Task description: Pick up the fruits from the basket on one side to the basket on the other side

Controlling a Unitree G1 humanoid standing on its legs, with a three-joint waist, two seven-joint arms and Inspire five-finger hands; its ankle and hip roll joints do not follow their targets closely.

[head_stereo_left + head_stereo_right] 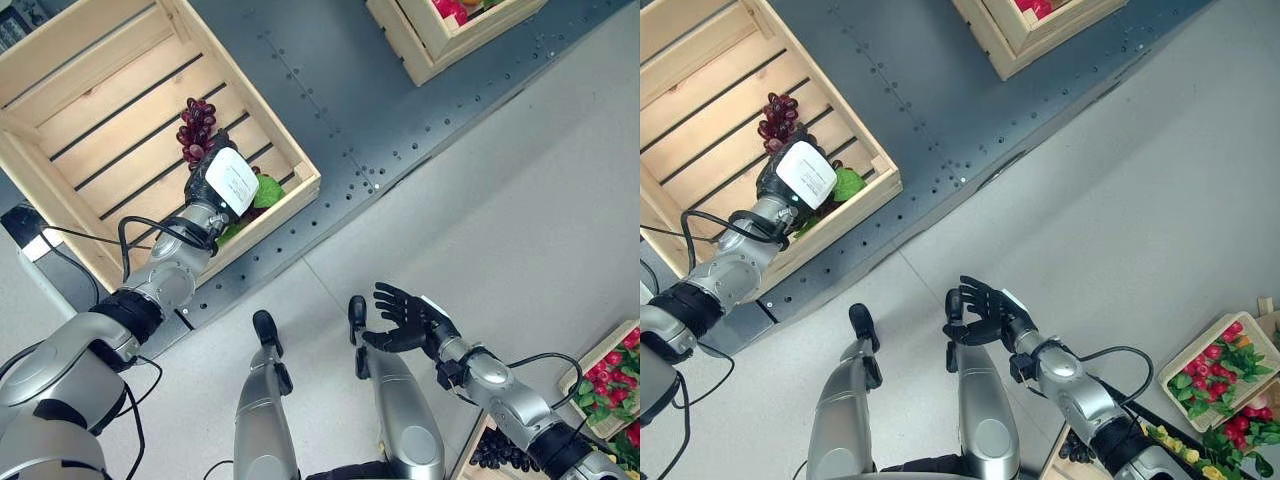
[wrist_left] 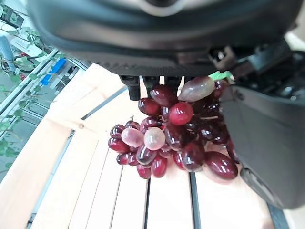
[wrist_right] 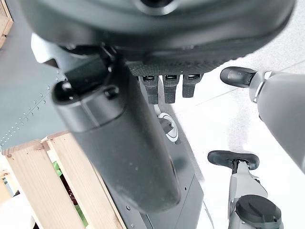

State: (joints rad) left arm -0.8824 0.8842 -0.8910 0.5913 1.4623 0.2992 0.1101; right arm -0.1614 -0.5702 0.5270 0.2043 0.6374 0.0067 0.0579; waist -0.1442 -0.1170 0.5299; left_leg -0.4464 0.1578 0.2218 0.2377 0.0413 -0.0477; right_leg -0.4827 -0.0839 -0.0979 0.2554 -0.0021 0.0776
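The dark left hand point(image 2: 267, 138) is open around a bunch of glossy dark-red grapes point(image 2: 174, 133) lying on the pale slatted wooden floor of a crate point(image 2: 95, 191).

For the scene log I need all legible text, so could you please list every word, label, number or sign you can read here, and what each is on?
None can be read.
White cover on the left robot hand: blank.
Wooden crate and grape bunch: no print visible.
Shelf tags in the left wrist view's background: too blurred to read.
Right robot hand: no marking visible.
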